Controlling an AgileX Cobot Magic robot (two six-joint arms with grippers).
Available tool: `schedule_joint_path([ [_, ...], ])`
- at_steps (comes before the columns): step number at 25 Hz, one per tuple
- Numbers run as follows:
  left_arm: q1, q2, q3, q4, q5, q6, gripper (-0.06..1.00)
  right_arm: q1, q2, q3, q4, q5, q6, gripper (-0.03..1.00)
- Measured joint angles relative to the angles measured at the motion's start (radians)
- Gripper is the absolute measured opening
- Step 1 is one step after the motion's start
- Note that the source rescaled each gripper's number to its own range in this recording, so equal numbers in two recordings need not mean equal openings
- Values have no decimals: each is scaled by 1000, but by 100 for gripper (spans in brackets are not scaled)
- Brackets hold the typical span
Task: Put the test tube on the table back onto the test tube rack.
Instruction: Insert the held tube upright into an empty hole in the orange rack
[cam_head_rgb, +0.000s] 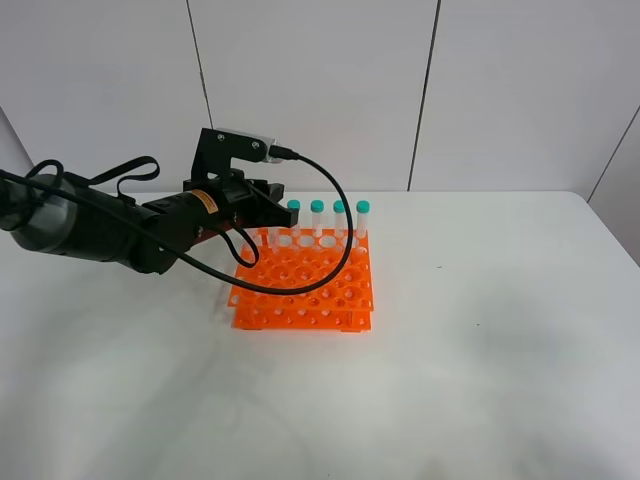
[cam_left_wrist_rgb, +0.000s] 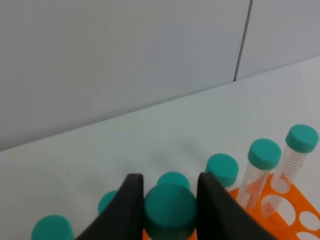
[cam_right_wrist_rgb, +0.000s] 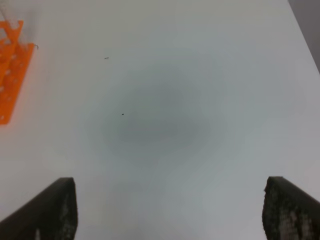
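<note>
Most of the way through, to judge by the grip. Holding the test tube (cam_left_wrist_rgb: 170, 212) by its teal cap with the left gripper (cam_head_rgb: 265, 208), jaws pressed against either side of that cap, above the back corner of the test tube rack (cam_head_rgb: 305, 295). Off the table (cam_head_rgb: 500, 380) already, so picked up and brought over. Left to do, most likely: lowering into a free hole, letting go, backing away. Cannot tell whether the tip has entered a hole yet, with everything beneath the jaws cut off by the wrist view's edge and masked by the arm from the high camera. Counting six other teal caps (cam_left_wrist_rgb: 264, 152) beyond and to both sides of the jaws, some cropped or blurred. Seeing the right gripper (cam_right_wrist_rgb: 170, 205) spread wide over bare tabletop, with nothing between its jaws and only a sliver of orange rack well off to one side.
</note>
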Motion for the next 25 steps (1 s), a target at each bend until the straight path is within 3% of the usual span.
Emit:
schedule_joint_path([
  [25,0,-1,-28,0,26,-4,0,0,0,0,0,0,2,92],
])
